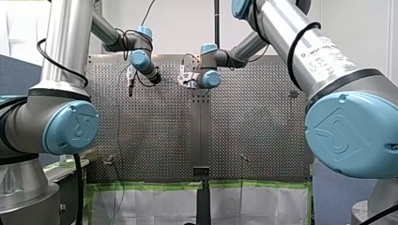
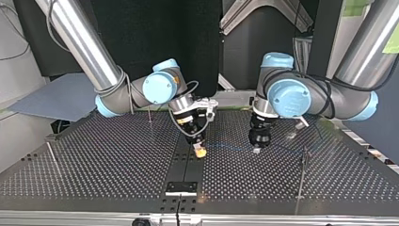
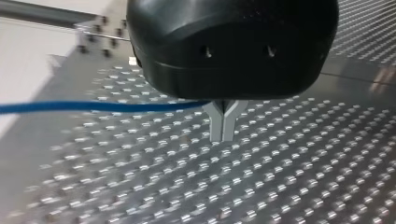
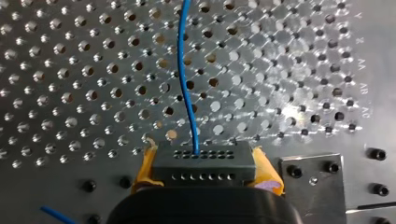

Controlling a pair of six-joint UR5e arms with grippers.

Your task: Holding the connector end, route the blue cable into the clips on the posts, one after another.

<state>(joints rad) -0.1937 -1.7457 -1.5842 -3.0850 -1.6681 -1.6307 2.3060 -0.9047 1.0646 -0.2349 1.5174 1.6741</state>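
A black connector block (image 4: 204, 164) sits between the yellow pads (image 4: 267, 173) of my right gripper (image 4: 205, 175), which is shut on it. The blue cable (image 4: 185, 88) leaves the block and runs straight ahead over the perforated plate. In the top view my right gripper (image 2: 200, 150) hangs low over the table's middle. The cable (image 2: 230, 148) stretches faintly from it to my left gripper (image 2: 256, 149). In the left wrist view the cable (image 3: 93, 107) meets the metal fingers (image 3: 223, 126) where they fork. My left gripper (image 3: 223, 135) is shut there on the cable.
Thin posts stand on the perforated table (image 2: 103, 165): one (image 2: 149, 115) behind my right gripper, one (image 2: 51, 153) at the top view's left, one (image 2: 303, 160) at its right. A black bracket (image 2: 181, 188) sits at the near edge. A bolted metal plate (image 4: 313, 186) lies beside the right gripper.
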